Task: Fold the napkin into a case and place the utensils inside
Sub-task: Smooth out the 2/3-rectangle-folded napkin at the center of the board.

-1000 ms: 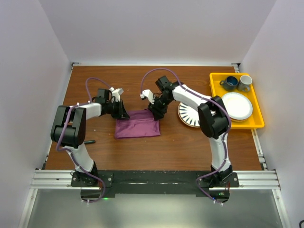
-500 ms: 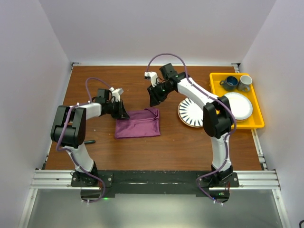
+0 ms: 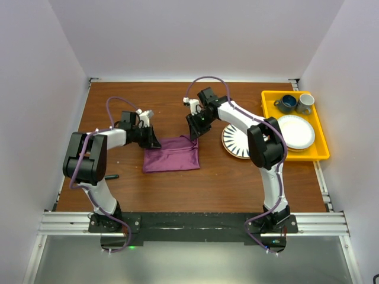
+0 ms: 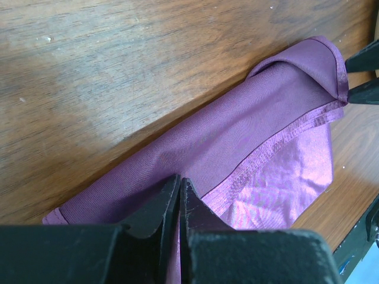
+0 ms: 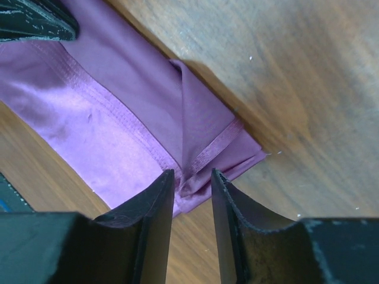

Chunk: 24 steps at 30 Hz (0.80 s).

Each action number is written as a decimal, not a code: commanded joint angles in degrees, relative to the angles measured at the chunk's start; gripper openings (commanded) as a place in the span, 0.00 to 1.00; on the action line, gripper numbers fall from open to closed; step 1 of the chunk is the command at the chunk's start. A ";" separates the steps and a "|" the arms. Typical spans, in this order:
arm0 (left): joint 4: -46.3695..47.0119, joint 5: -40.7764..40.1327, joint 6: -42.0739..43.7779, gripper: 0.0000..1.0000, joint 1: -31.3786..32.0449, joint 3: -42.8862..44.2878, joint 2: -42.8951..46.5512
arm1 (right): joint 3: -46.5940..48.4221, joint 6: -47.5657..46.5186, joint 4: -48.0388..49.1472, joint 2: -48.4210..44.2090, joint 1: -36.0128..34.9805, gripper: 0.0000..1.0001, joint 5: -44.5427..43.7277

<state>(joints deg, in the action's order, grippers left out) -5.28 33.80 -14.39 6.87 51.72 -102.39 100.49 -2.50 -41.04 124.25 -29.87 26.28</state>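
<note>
Plum-purple napkin (image 3: 172, 154), folded into a rectangle, flat on the wooden counter (image 3: 166, 106) to the left of a striped plate (image 3: 235, 144). Left end effector (image 4: 179, 180) closed, pressing on the napkin's far left corner. Right end effector (image 5: 192, 174) over the far right corner, fingers slightly parted, gripping nothing.
</note>
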 commanded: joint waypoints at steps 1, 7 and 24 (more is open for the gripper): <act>-2.72 -4.53 1.47 0.08 -0.28 -1.71 -0.27 | -0.47 3.80 -0.10 0.12 -0.19 0.35 2.54; -2.81 -4.62 1.56 0.08 -0.28 -2.07 0.00 | 0.06 5.49 -0.62 1.26 0.07 0.06 3.77; -3.25 -5.77 1.21 0.08 -0.28 -2.59 0.00 | -6.62 6.72 -1.07 0.90 0.51 0.00 1.85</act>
<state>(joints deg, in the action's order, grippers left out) -5.10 33.15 -14.41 6.87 50.98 -101.71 95.98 3.90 -43.33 125.36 -29.54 29.52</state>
